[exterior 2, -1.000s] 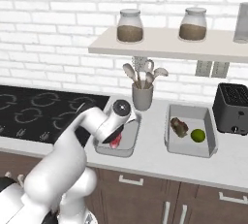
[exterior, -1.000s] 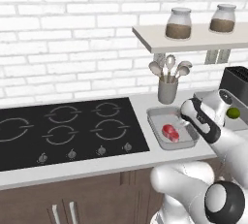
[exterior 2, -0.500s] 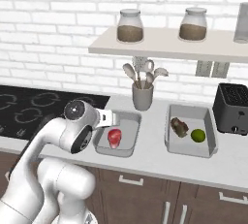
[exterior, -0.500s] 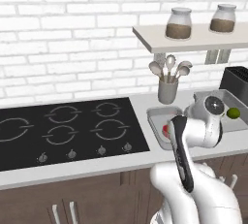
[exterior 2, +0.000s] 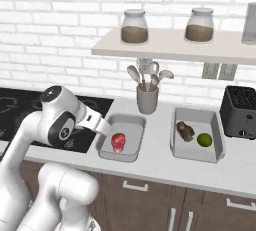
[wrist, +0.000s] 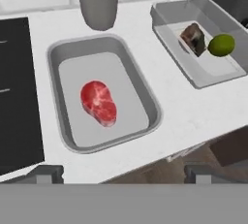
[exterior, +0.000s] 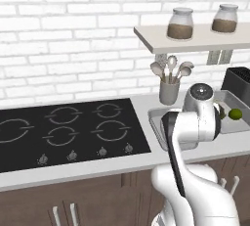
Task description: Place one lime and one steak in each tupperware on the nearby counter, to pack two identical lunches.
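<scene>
Resting in the nearer tupperware (wrist: 104,94) is the red-pink steak (wrist: 99,103), lying flat near the middle of the tray floor with no lime beside it. The other tupperware (wrist: 203,39), further along the surface (wrist: 189,111) toward the black toaster (exterior 2: 241,111), holds the dark brown steak (wrist: 193,38) and one lime (wrist: 221,44), the two touching or very nearly so. Both trays sit between the front edge of the surface and the brick wall, with the grey utensil cup (wrist: 98,0) standing behind the nearer tray, close to the back edge. The black hob (exterior: 68,129) takes up the surface on the far side of the nearer tray.

The end effector (wrist: 123,174) hangs above the front edge of the surface with its fingertips spread wide and nothing between them. One lunch looks packed; the nearer tray lacks its lime, and the second lime is nowhere to be found in these pictures.

The risks from here, as I judge them: the missing lime is round and will roll if nudged off-centre by a closing fingertip, possibly off the front edge. Dropping it from height into the shallow tray could let it bounce over the flared rim. A low sweep of the arm could also clip the utensil cup or shove the nearer tray toward the hob
</scene>
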You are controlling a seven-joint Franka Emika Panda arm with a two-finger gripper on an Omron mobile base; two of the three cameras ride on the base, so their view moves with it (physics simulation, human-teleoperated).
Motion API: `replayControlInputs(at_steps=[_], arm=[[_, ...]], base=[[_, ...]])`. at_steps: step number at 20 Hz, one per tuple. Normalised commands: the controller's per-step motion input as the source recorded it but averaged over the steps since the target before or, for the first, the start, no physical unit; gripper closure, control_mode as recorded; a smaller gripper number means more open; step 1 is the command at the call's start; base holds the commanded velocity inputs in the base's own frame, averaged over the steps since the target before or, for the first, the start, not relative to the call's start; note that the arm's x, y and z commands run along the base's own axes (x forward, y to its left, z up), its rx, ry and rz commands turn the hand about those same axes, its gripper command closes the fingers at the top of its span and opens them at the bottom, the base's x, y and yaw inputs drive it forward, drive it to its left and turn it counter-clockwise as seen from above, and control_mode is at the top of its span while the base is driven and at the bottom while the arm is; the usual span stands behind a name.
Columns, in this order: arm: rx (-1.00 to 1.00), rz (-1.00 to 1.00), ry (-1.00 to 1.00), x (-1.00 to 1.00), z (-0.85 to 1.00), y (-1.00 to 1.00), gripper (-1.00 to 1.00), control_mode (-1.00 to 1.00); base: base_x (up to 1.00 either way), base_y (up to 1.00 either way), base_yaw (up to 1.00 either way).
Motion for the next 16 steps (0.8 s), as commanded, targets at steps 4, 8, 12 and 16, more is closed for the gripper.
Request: replayControlInputs(at_steps=[4, 8, 12, 16], arm=[[0.0, 0.09, -0.01, -0.55, 0.0, 0.34, -1.0, -1.0], [-0.02, 0.25, -0.02, -0.49, -0.03, 0.49, -1.0, -1.0], [0.0, 0.41, -0.02, -0.51, -0.08, 0.17, -1.0, -1.0], [0.0, 0.34, 0.0, -0.28, -0.13, 0.0, -1.0, 1.0]], base=[[0.0, 0.0, 0.0], [0.0, 0.0, 0.0], [0.0, 0.0, 0.0], [-0.05, 0.0, 0.1]])
